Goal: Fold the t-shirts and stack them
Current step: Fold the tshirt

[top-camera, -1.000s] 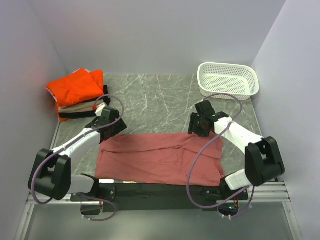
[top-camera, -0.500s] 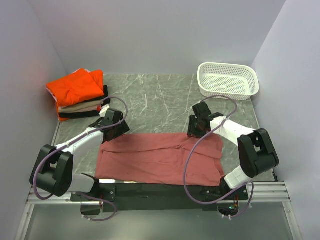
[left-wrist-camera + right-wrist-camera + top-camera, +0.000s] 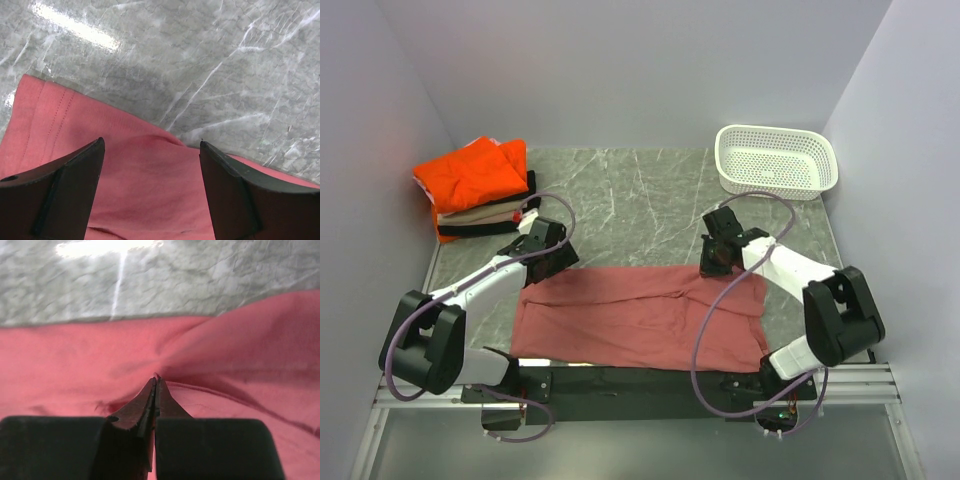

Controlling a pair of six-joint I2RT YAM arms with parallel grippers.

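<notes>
A dusty-red t-shirt lies spread flat near the front of the table. My left gripper stands open over the shirt's far left edge, its black fingers straddling the cloth without closing on it. My right gripper is at the shirt's far right edge, shut on a pinch of the cloth. Wrinkles run into its closed tips. A folded stack sits at the far left: an orange t-shirt on top, then a beige one and a black one.
A white perforated basket stands at the far right corner. Bare grey marble table shows between the stack and the basket. Walls close in on the left, back and right.
My right gripper has closed from open onto the shirt's far edge. The left gripper has barely moved and stays open.
</notes>
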